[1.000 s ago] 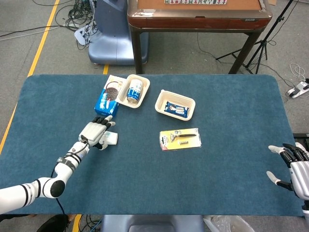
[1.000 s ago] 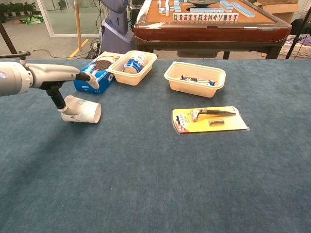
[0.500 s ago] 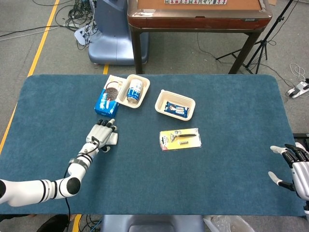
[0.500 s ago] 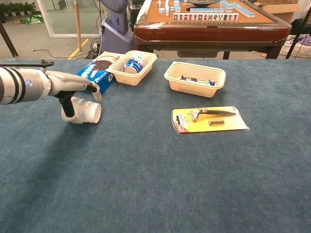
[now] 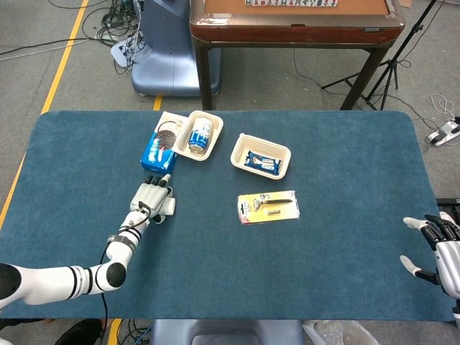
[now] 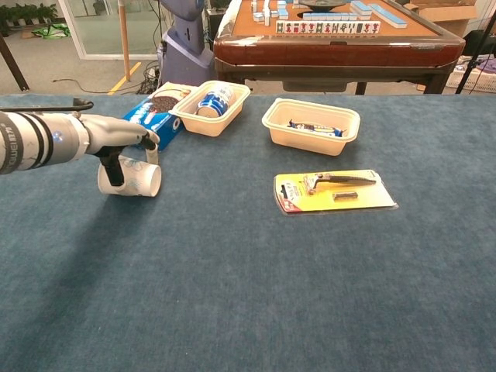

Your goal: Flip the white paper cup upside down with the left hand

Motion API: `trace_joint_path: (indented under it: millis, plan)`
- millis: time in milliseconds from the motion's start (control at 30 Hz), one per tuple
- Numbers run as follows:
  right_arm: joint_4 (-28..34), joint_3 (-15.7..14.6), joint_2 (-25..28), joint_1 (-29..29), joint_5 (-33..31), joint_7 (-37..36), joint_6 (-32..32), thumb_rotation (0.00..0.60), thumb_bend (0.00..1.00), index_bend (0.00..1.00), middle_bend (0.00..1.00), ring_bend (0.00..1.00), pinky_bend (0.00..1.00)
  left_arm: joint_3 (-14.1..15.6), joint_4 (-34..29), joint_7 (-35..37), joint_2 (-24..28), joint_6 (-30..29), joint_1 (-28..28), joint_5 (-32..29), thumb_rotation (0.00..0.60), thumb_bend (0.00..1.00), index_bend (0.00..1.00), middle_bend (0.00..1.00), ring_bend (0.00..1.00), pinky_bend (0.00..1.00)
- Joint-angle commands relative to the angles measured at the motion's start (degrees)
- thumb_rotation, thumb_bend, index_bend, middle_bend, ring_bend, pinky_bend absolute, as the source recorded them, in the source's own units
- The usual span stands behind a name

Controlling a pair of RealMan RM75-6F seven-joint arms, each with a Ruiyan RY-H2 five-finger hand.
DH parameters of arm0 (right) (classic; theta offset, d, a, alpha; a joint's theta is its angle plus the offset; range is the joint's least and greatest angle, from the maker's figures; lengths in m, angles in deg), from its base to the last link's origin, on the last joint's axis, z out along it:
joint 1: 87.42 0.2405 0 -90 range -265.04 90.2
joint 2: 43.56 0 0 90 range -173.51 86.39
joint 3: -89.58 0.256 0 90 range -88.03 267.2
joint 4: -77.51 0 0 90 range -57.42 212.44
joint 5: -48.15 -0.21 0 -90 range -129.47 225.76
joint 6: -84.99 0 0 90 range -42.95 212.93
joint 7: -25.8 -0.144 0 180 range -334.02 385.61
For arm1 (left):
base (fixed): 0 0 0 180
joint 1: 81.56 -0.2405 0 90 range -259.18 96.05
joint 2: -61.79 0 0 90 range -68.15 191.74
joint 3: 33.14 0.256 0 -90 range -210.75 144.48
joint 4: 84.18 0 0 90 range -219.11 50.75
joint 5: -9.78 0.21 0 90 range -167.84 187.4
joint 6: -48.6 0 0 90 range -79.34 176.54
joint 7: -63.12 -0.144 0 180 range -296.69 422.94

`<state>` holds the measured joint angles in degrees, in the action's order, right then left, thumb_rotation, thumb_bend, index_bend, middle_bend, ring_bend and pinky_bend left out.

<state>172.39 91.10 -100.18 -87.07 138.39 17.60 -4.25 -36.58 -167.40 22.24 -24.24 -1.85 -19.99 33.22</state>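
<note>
Since the white paper cup point(image 6: 132, 177) is lying on its side on the blue tabletop point(image 5: 323, 273), just in front of the Oreo box point(image 6: 147, 124), its long axis runs roughly left-right in the chest view with the open mouth facing left. The left hand point(image 5: 152, 199) is right on top of it, fingers draped over the cup body, looks like it's grasping it, though I can't see how firm. The right hand point(image 5: 438, 248) is way off at the right table edge, fingers spread, holding nothing. So left is obviously the nearer one.
</note>
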Motion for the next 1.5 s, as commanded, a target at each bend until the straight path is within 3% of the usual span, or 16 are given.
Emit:
trace_joint_path:
  millis: [33, 167, 333, 600, 867, 1133, 1500]
  plan:
    - [0.0, 0.0, 0.1, -0.1, 0.0, 0.0, -0.1, 0.600, 0.18, 0.28, 0.32, 0.15, 0.19, -0.1, 0.3, 0.2, -0.2, 0.1, -0.1, 0.0, 0.600, 0.22, 0.33, 0.00, 0.00, 0.00]
    - [0.1, 0.0, 0.1, -0.3, -0.2, 0.0, -0.2, 0.600, 0.18, 0.28, 0.32, 0.15, 0.19, -0.7, 0.6, 1.8, -0.3, 0.5, -0.7, 1.0, 0.600, 0.22, 0.35, 0.00, 0.00, 0.00]
    - [0.1, 0.0, 0.1, -0.4, -0.3, 0.0, -0.3, 0.600, 0.18, 0.28, 0.32, 0.15, 0.19, -3.3, 0.6, 8.9, 0.6, 1.5, -3.0, 5.7, 0.600, 0.22, 0.35, 0.00, 0.00, 0.00]
    - [0.4, 0.1, 0.1, -0.4, -0.2, 0.3, -0.3, 0.600, 0.18, 0.28, 0.32, 0.15, 0.19, -8.3, 2.4, 28.0, 1.3, 4.9, -9.1, 18.1, 0.600, 0.22, 0.36, 0.00, 0.00, 0.00]
    - [0.9, 0.1, 0.2, -0.3, -0.1, 0.8, -0.3, 0.600, 0.18, 0.28, 0.32, 0.15, 0.19, -10.4, 5.9, 45.5, 0.1, 7.8, -14.5, 28.7, 0.600, 0.22, 0.36, 0.00, 0.00, 0.00]
    - [1.4, 0.2, 0.2, -0.4, 0.0, 1.6, -0.4, 0.600, 0.18, 0.28, 0.32, 0.15, 0.19, -11.1, 11.2, 56.9, -4.0, 7.4, -17.8, 35.0, 0.600, 0.22, 0.36, 0.00, 0.00, 0.00]
    - [2.2, 0.1, 0.6, -0.6, 0.1, 2.3, -0.5, 0.600, 0.18, 0.28, 0.32, 0.15, 0.19, -10.1, 16.4, 63.1, -6.9, 5.4, -20.4, 40.6, 0.600, 0.22, 0.35, 0.00, 0.00, 0.00]
